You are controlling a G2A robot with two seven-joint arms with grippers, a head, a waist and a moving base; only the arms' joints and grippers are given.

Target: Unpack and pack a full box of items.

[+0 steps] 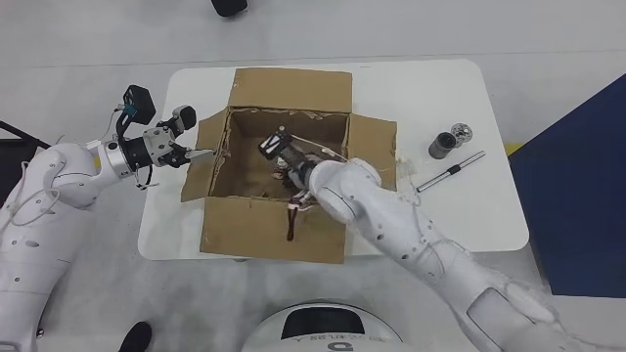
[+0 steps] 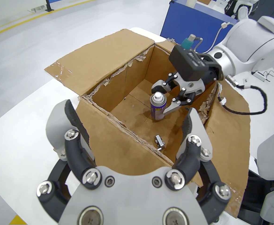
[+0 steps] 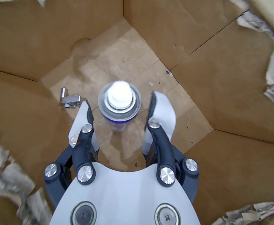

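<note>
An open cardboard box (image 1: 293,88) stands in the middle of the white table. Inside it a purple spray can (image 2: 158,107) with a white nozzle stands upright on the floor of the box. A small metal bracket (image 2: 159,142) lies near it. My right gripper (image 3: 120,99) is down inside the box, open, with one finger on each side of the can's top (image 3: 119,105) and a gap on both sides. My left gripper (image 2: 129,108) is open at the box's left side, above its left flap (image 1: 199,181).
On the table right of the box lie a short metal cylinder (image 1: 450,141) and a thin metal rod (image 1: 450,171). The box's flaps are folded out on all sides, with torn edges. A blue cabinet (image 1: 587,186) stands past the table's right edge.
</note>
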